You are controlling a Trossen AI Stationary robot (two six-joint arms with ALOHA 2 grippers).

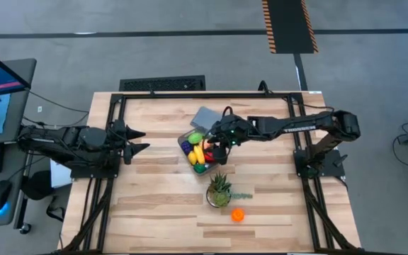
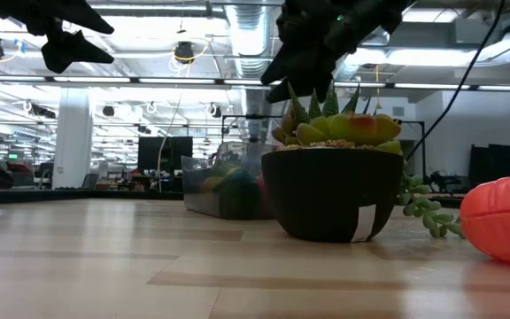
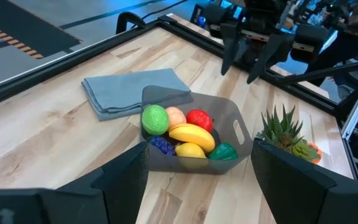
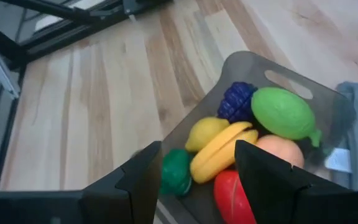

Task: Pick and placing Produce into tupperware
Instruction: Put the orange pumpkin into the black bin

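Note:
The clear greyish tupperware tub (image 1: 197, 150) stands on the wooden table near its middle. It holds several toy produce: a green lime (image 3: 155, 119), a peach, a red fruit (image 3: 199, 119), a yellow banana (image 3: 192, 135), a lemon, a green pepper and purple grapes (image 4: 236, 101). An orange toy produce (image 1: 237, 214) lies on the table toward the near edge. My right gripper (image 1: 219, 144) hangs open and empty just above the tub's right side; it also shows in the left wrist view (image 3: 251, 61). My left gripper (image 1: 142, 142) is open and empty, left of the tub.
A spiky green potted plant (image 1: 218, 191) in a dark bowl stands just near of the tub, between it and the orange produce. A flat grey-blue folded cloth (image 3: 129, 91) lies on the table against the tub's far side. Black frame rails (image 1: 112, 142) run along the table's sides.

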